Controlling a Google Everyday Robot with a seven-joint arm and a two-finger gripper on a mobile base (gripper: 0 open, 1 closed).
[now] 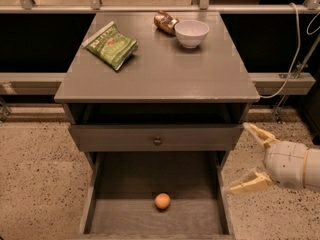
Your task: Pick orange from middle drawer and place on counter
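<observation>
The robot's hand (pixel 251 160), fingers spread apart and empty, hovers just outside the right wall of the open middle drawer (pixel 200 217), while the orange (pixel 162 201) rests mid-floor inside, lower and leftward of the hand, beneath the tabletop (pixel 165 76).

**A:** Where does the camera look from?

**B:** There is one view only. It sits in front of the cabinet (pixel 115 140), higher than the worktop (pixel 165 69). It faces the cabinet's front and tilts steeply down.

**A:** How near is it?

**B:** Near enough that the cabinet fills the middle from top to bottom. The lower edge cuts off the open drawer (pixel 125 219), and speckled floor (pixel 35 184) shows on either side.

**A:** Is the robot visible?

**B:** Only the end effector (pixel 238 157). It enters low from the right edge, just right of the open drawer, with its fingers spread apart.
</observation>
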